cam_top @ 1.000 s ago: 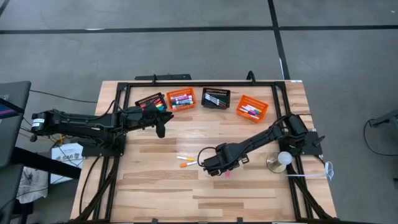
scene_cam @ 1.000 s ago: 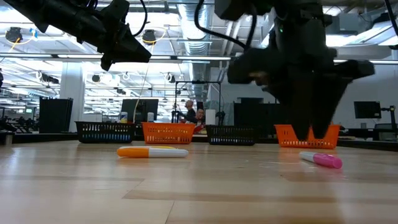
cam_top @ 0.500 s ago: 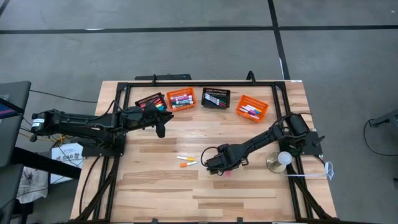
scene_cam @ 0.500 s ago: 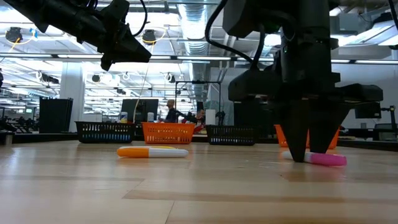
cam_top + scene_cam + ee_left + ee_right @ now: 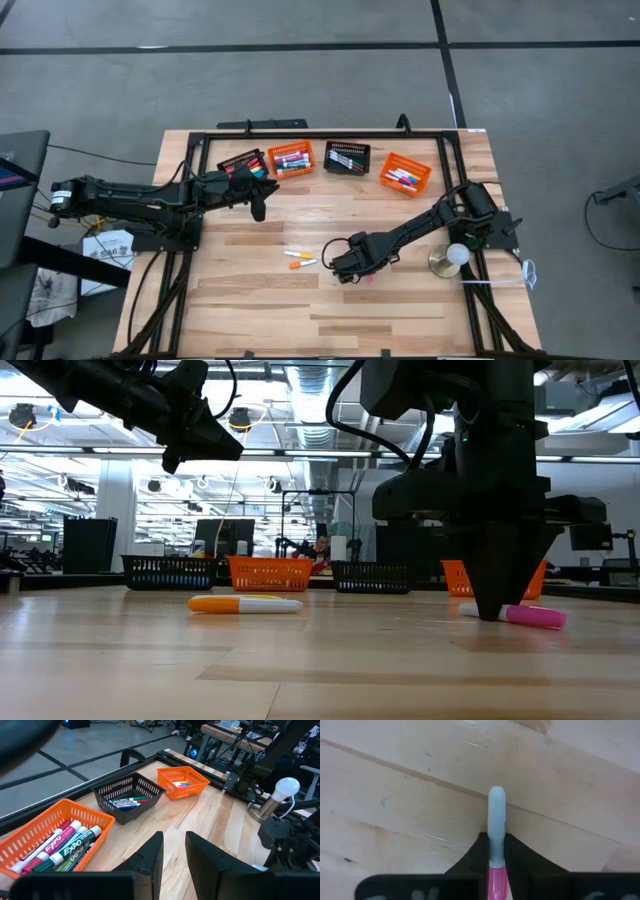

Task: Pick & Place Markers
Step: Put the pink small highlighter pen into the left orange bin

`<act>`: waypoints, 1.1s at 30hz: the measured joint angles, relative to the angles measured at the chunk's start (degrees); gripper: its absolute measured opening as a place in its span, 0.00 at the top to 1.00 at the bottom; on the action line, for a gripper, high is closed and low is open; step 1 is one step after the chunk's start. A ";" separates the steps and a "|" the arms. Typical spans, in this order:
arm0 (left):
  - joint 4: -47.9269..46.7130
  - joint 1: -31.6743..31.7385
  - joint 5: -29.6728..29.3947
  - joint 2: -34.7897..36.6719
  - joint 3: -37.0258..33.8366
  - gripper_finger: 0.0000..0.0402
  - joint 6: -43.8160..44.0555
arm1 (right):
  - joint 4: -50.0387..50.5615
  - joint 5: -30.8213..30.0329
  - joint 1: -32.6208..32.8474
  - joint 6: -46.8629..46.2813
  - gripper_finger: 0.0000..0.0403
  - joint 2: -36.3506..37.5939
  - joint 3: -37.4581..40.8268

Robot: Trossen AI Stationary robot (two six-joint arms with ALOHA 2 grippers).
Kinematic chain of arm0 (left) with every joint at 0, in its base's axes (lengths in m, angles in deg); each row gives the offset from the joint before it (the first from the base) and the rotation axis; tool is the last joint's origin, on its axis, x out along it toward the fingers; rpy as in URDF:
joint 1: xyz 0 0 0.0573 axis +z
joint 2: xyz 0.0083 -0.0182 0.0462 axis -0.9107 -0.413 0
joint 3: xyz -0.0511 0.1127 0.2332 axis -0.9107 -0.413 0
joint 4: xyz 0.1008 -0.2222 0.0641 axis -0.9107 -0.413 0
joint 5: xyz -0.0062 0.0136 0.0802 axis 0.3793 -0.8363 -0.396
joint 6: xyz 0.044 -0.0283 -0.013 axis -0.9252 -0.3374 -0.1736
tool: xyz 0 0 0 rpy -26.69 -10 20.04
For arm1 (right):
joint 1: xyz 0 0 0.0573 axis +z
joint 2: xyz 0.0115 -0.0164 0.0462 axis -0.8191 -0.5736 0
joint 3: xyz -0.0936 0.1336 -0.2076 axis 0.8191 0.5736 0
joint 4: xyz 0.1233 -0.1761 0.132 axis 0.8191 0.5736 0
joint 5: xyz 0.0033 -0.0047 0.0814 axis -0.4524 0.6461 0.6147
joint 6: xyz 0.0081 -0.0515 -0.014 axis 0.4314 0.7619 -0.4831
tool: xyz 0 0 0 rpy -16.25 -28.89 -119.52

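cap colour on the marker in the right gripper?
Pink cap, white barrel on the marker. Clearest in the right wrist view, between the right gripper fingers.

You see grey floor (image 5: pixel 300 90) crossed by dark lines around the wooden table (image 5: pixel 260 300). Beyond it: ceiling strip lights (image 5: pixel 90 452) upper left, monitors (image 5: pixel 222 536) and desks.

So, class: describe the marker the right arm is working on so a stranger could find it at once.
Start at the wooden table, near its middle. The right gripper has its fingers closed on the pink-capped marker lying there. The two loose markers nearby have orange and yellow caps.
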 joint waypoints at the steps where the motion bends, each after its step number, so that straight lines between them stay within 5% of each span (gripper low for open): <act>1: 0.00 0.00 0.00 -0.01 -0.02 0.80 0.00 | -0.01 0.03 -0.18 0.84 0.93 -0.01 0.00; 17: 0.03 0.00 0.00 -0.02 0.00 0.80 0.00 | 6.59 -2.06 -2.66 10.54 0.92 0.10 -1.72; 27: 0.23 0.00 0.00 0.00 -0.02 0.80 0.16 | 26.29 -6.26 -5.57 18.13 0.90 -0.03 -7.28; 33: 0.89 0.00 0.00 -0.01 0.00 0.80 0.17 | 40.71 -14.34 -8.71 24.75 0.92 0.21 -10.32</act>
